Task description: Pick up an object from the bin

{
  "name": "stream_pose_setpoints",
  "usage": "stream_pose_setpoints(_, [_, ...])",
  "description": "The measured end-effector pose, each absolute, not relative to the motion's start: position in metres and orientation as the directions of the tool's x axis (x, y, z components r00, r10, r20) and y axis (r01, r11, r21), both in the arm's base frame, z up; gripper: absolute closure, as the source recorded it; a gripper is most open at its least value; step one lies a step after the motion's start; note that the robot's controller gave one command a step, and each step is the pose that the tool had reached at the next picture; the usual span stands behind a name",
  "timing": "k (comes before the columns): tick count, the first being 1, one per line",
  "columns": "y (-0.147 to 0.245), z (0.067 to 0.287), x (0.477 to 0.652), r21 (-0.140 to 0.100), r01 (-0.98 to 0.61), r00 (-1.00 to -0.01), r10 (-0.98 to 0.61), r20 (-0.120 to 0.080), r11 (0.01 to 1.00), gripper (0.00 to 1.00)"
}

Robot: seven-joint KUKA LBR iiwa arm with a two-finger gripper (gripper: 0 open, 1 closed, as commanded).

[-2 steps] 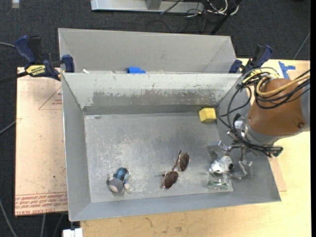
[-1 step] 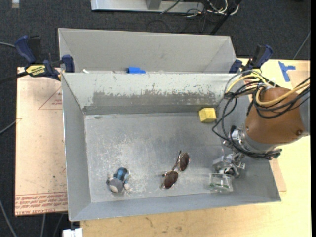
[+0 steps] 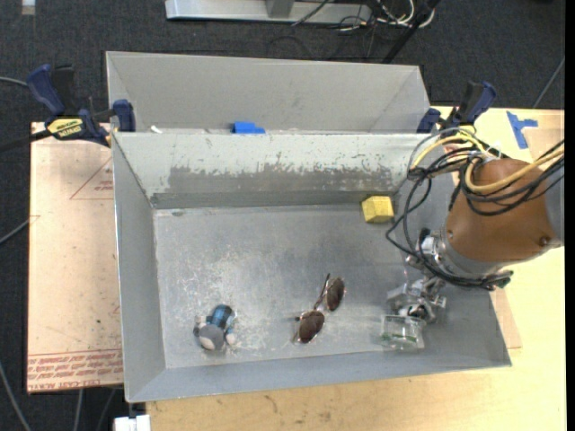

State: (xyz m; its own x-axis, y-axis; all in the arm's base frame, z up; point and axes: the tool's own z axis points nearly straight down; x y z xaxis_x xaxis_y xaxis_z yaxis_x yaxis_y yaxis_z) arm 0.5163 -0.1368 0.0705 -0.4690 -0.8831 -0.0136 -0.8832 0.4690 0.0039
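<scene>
While a blue-grey toy [image 3: 216, 328] lies front-left & sunglasses [image 3: 319, 312] mid-front, jaws hang over a clear plastic piece [image 3: 401, 332] front-right; spread or pinched, can't tell. Prob. light, slick, thin-walled: grip across its edges, gently.
</scene>
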Motion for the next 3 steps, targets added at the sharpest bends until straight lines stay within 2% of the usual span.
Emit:
stream_pose_setpoints(1, [-0.137, 0.074, 0.515, 0.007, -0.884, -0.468, -0.884, -0.011, 0.468, 1.00])
stream_pose_setpoints(2, [-0.138, 0.094, 0.513, 0.009, -0.884, -0.468, -0.884, -0.003, 0.468, 1.00])
stream_pose_setpoints(3, [-0.139, 0.109, 0.516, -0.001, -0.882, -0.471, -0.882, -0.003, 0.471, 1.00])
